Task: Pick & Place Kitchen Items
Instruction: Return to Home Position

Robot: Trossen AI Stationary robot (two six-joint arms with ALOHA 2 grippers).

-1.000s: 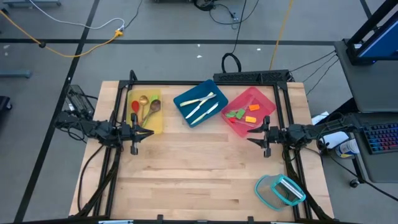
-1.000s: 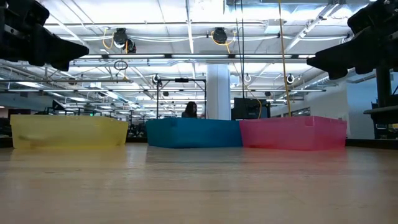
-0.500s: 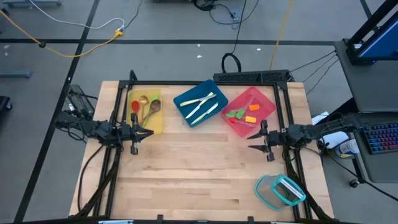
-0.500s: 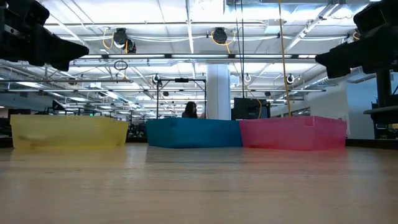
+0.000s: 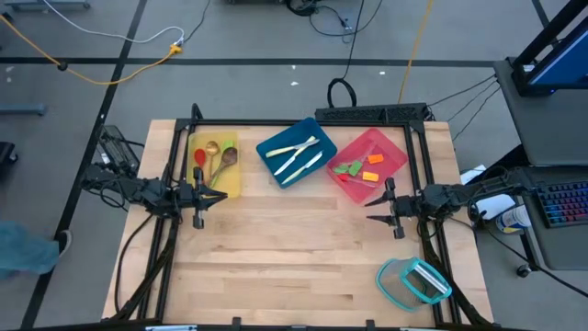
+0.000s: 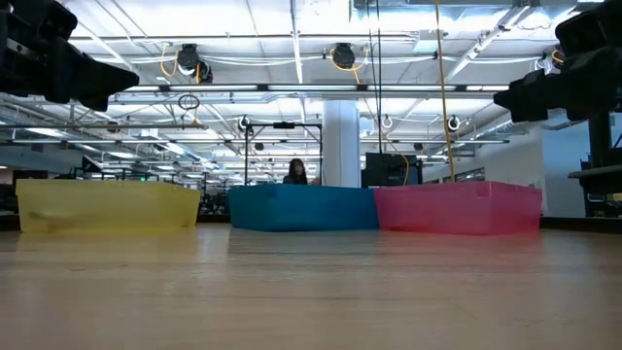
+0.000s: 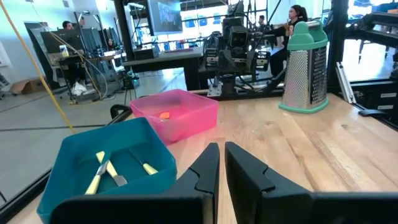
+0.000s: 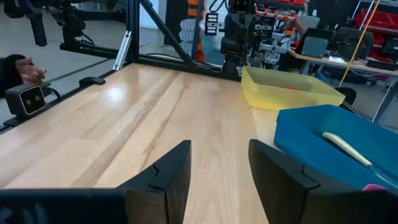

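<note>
Red and brown spoons [image 5: 213, 156] lie in the yellow tray [image 5: 231, 182]. Cream knives [image 5: 296, 153] lie in the blue tray [image 5: 272, 147], and they also show in the left wrist view [image 7: 102, 169]. Small orange, green and red pieces [image 5: 358, 166] lie in the pink tray [image 5: 393, 152]. My left gripper [image 5: 223, 196] hangs shut and empty just in front of the yellow tray; its fingers almost touch in its wrist view [image 7: 221, 163]. My right gripper [image 5: 369, 211] hangs open and empty just in front of the pink tray; its wrist view [image 8: 219, 165] shows the wide gap.
A teal-rimmed container [image 5: 413, 280] stands at the near right corner; in the left wrist view [image 7: 305, 68] it looks like an upright metal grater. A person's teal trouser leg shows off the table's near left, a hand [image 8: 22, 70] beyond its edge. Bare wood lies between the arms.
My right gripper has drawn back a little toward the table's right and near edges, still open and empty. A person's teal trouser leg has come into the high view at the lower left, off the table.
</note>
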